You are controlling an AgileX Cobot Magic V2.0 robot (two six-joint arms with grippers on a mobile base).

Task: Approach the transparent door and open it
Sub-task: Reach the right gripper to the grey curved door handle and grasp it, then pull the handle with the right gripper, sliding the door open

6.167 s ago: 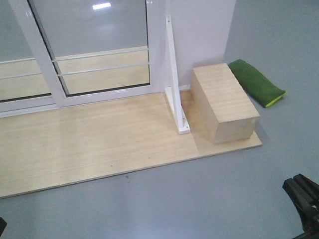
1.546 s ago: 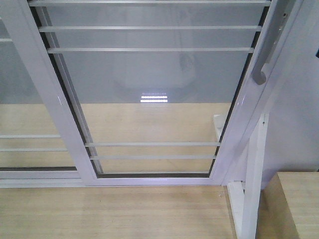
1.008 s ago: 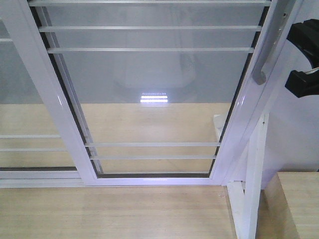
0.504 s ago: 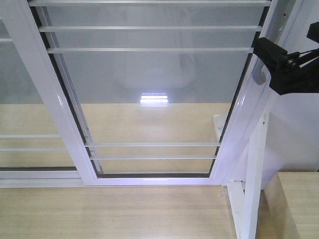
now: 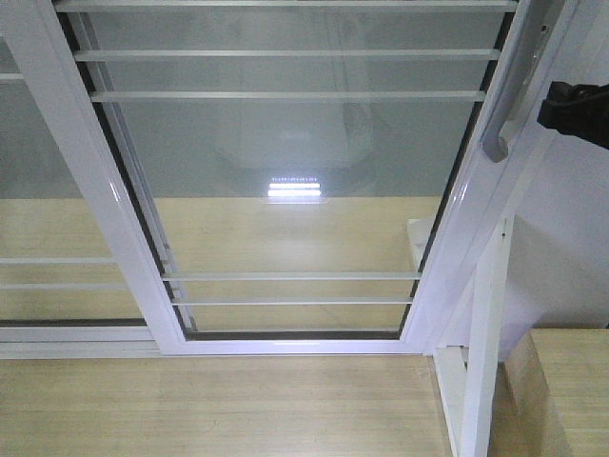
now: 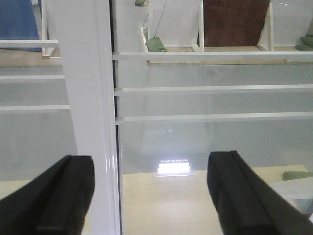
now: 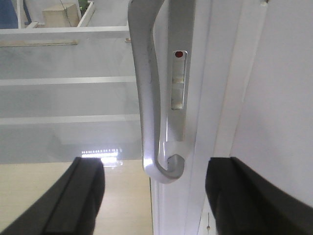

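Right now the transparent door point(image 5: 285, 171) is filling the front view, with the grey handle point(image 7: 150, 98) running down its right upright. The right gripper point(image 7: 156, 166) is hovering directly in front of that handle, its jaws spread wide on either side of the handle's curved lower end and touching nothing. The left gripper point(image 6: 149, 164) is hanging well to the left of the handle, likewise spread wide and holding nothing, facing a white upright point(image 6: 88, 98) and the thin white bars point(image 6: 210, 89).
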